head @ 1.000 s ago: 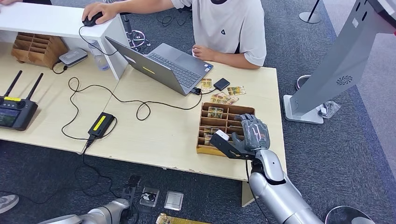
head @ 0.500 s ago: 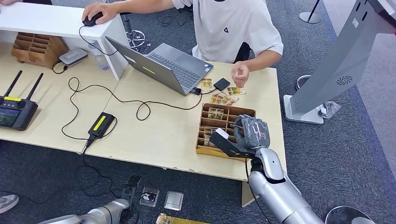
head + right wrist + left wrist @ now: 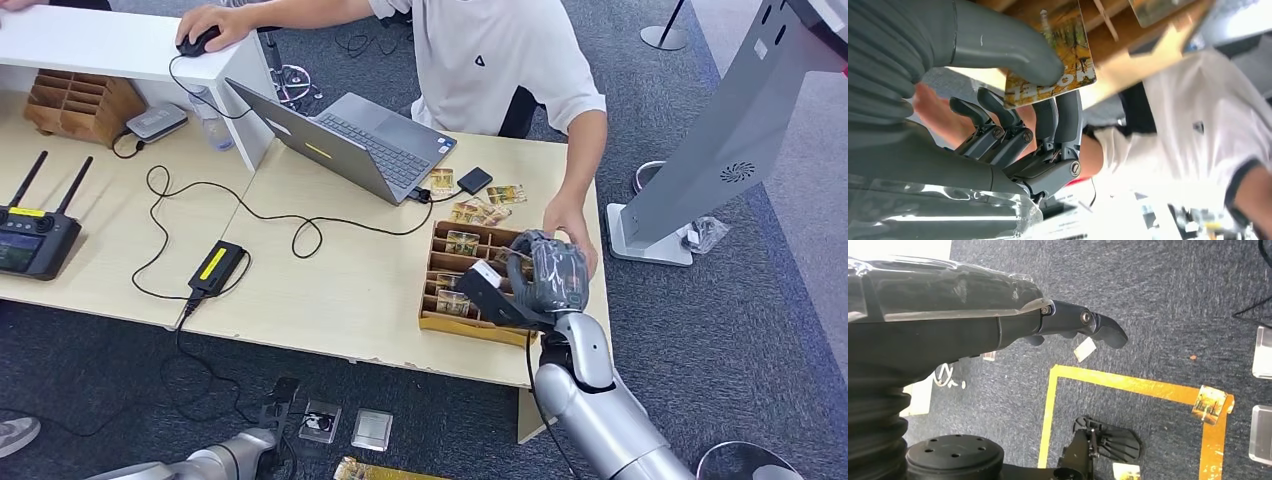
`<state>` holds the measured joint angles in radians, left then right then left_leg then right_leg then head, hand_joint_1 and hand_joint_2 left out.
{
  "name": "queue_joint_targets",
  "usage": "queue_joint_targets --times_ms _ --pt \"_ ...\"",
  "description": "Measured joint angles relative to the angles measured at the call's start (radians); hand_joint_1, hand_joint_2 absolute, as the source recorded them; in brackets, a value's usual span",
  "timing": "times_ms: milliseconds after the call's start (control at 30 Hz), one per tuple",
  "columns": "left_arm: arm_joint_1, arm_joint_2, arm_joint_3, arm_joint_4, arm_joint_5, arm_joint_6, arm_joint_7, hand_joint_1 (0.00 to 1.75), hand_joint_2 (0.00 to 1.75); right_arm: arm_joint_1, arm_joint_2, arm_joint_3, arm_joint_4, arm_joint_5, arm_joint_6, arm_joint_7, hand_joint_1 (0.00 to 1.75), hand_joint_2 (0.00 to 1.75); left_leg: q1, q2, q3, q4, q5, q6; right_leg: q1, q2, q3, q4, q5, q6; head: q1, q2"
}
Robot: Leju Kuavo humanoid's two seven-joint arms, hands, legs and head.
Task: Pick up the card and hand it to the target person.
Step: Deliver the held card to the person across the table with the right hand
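Observation:
My right hand hovers over the right end of the wooden card box on the table. In the right wrist view its thumb and fingers pinch a yellow picture card. The person in a white shirt sits across the table, and the person's hand reaches down right beside my right hand. More cards stand in the box's slots. My left hand hangs low over the carpet, fingers straight, holding nothing.
An open laptop with cables sits left of the box. Loose cards and a small black device lie behind the box. A grey kiosk stand rises on the right. A controller lies at far left.
The person's hand has moved from beside the laptop across the table to my right hand. My right hand has risen slightly and shifted toward the person, fingers curling more.

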<state>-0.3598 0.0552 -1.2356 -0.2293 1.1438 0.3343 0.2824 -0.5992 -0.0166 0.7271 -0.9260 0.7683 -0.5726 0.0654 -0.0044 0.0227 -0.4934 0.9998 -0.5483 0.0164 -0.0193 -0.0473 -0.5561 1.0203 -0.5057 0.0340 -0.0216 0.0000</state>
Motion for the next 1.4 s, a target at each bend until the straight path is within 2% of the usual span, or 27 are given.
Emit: queue_joint_targets --times_ms 167,467,933,1067,1300,1333,1400 --pt "0.005 0.0 0.0 0.0 -0.003 0.002 -0.002 0.0 1.75 0.023 -0.023 -0.036 -0.159 0.021 -0.051 0.019 1.75 1.75 0.0 0.0 0.0 0.0 0.0 0.0 0.0 0.0 0.0 0.0 0.0 0.0 0.0 0.0" --pt "0.006 0.0 0.0 0.0 -0.004 0.004 -0.003 0.0 1.75 0.053 -0.037 -0.05 -0.35 0.049 -0.041 0.025 1.75 1.75 0.0 0.0 0.0 0.0 0.0 0.0 0.0 0.0 0.0 0.0 0.0 0.0 0.0 0.0" --pt "-0.002 0.0 0.0 0.0 -0.013 -0.005 0.005 0.0 1.75 0.048 -0.014 -0.044 -0.311 0.039 0.021 0.009 1.75 1.75 0.0 -0.001 -0.003 0.0 0.0 0.0 0.0 0.0 -0.002 0.0 0.0 0.0 0.0 0.0" --pt "-0.006 0.0 0.0 0.0 -0.013 -0.005 0.007 0.0 1.75 0.039 0.001 -0.042 -0.284 0.046 0.037 -0.001 1.64 1.75 0.001 -0.001 -0.006 0.0 0.0 0.0 0.0 0.0 -0.005 0.001 0.0 0.0 0.0 0.0" --pt "-0.006 0.0 0.0 0.0 -0.013 -0.005 0.008 0.0 1.75 0.025 0.032 -0.035 -0.237 0.048 0.061 -0.011 1.64 1.75 0.001 -0.001 -0.01 0.0 0.0 0.0 0.0 0.0 -0.009 0.001 0.0 0.0 0.0 0.0" --pt "-0.006 0.0 0.0 0.0 -0.013 -0.005 0.008 0.0 1.75 0.024 0.036 -0.033 -0.233 0.049 0.061 -0.013 1.52 1.75 0.001 -0.001 -0.011 0.0 0.0 0.0 0.0 0.0 -0.01 0.001 0.0 0.0 0.0 0.0" --pt "-0.007 0.0 0.0 0.0 -0.013 -0.005 0.008 0.0 1.75 0.022 0.044 -0.028 -0.226 0.049 0.061 -0.017 0.7 1.75 0.001 -0.001 -0.011 0.0 0.0 0.0 0.0 0.0 -0.01 0.001 0.0 0.0 -0.001 0.0"
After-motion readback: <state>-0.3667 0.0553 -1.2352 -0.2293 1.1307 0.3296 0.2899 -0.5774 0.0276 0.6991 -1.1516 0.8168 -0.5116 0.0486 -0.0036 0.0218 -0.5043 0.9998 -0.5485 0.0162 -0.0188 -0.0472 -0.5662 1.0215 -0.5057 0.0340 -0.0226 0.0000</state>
